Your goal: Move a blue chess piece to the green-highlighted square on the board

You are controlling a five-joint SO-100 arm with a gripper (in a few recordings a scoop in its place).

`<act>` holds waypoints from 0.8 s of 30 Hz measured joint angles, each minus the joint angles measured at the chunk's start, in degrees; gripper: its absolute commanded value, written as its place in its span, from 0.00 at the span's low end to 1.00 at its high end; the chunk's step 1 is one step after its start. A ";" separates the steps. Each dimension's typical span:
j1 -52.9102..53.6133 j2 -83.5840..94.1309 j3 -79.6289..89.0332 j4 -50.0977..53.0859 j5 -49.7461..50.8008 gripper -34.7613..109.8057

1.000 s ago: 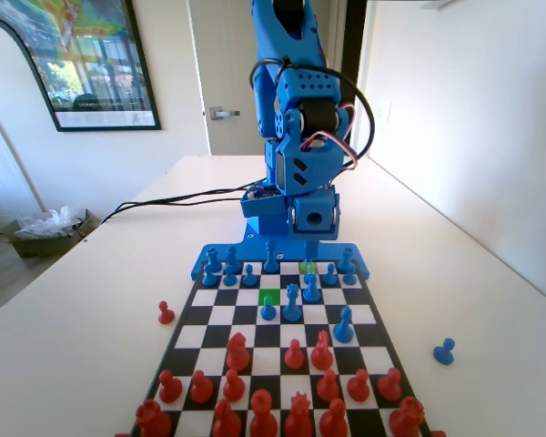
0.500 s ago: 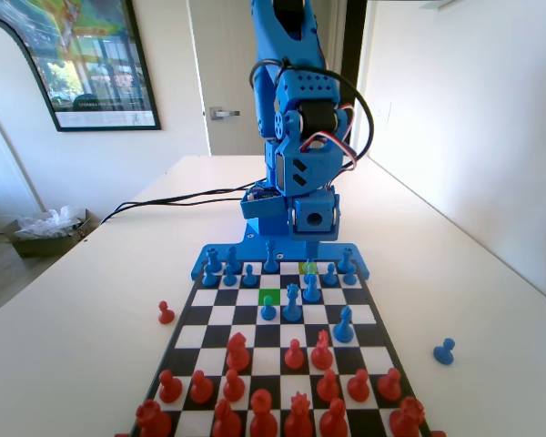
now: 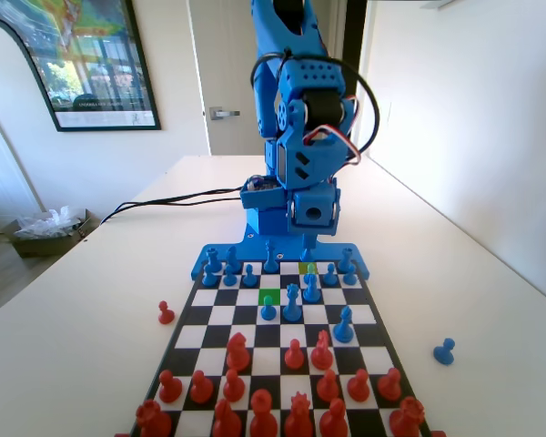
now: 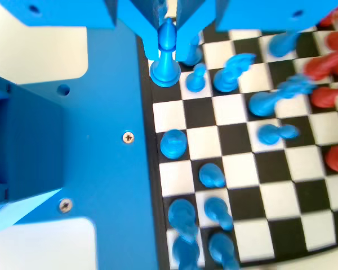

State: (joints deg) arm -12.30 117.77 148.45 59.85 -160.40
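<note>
In the wrist view the blue chess piece [image 4: 166, 53], slim with a pointed top, stands upright between the two jaws of my gripper [image 4: 168, 31]. The jaws press on both sides of its head, and its base hangs over the board's [image 4: 236, 140] back edge. It looks sharp while the pieces below are blurred. In the fixed view my gripper [image 3: 303, 241] hangs low over the far rows of the board [image 3: 217, 314]. The green-highlighted square [image 3: 269, 296] lies bare in the third row from the arm, with a blue pawn [image 3: 268, 309] just in front of it.
A paler yellow-green square [image 3: 308, 268] lies near the gripper. Blue pieces crowd the far rows [image 3: 229, 270], and a taller blue piece [image 3: 292, 303] stands right of the green square. Red pieces [image 3: 237, 350] fill the near rows. A red pawn [image 3: 166, 313] and a blue pawn [image 3: 444, 350] lie off the board.
The arm's wrist and gripper have risen a little over the board's far rows. The pieces standing on the board have not moved.
</note>
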 measured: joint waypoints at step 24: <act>17.31 -2.20 -8.79 3.96 1.32 0.25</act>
State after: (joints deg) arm 5.01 115.58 139.66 63.81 -159.08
